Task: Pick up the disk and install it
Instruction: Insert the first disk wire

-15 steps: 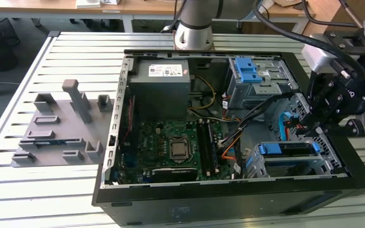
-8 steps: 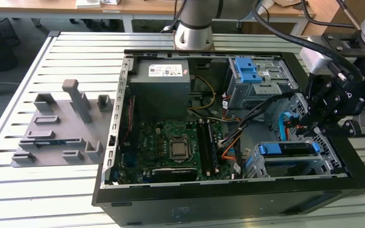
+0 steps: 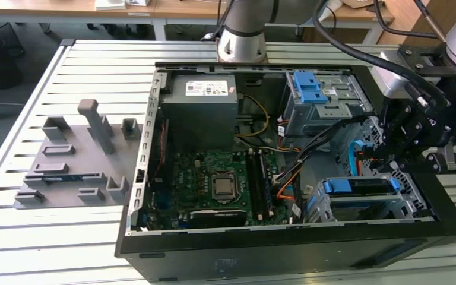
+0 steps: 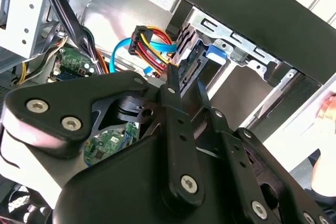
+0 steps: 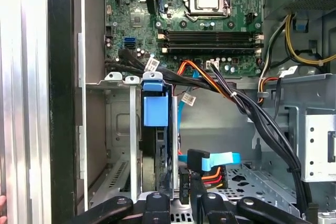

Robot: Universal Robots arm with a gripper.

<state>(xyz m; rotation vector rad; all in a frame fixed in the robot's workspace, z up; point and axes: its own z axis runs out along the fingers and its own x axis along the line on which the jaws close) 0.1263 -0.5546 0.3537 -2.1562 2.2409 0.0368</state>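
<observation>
The disk (image 5: 156, 109) stands on edge in the lower drive cage (image 5: 116, 129) of the open computer case, its blue bracket facing out. In the exterior view the disk (image 3: 360, 186) sits in that cage at the case's near right corner. My gripper (image 5: 184, 199) hovers just off the disk's back end, open, with its fingers (image 5: 157, 203) slightly apart beside the black cable connector (image 5: 197, 158). In the second wrist view the gripper (image 4: 185, 80) points at the disk (image 4: 216, 51) and the coloured wires. In the exterior view the gripper (image 3: 398, 151) hangs inside the case's right side.
A grey power supply box (image 3: 204, 98) and an upper cage with a blue latch (image 3: 317, 89) fill the case's far side. The motherboard (image 3: 220, 178) lies in the middle. Cable bundles (image 5: 252, 114) cross beside the gripper. A grey fixture (image 3: 73, 160) sits on the slatted table at the exterior view's left.
</observation>
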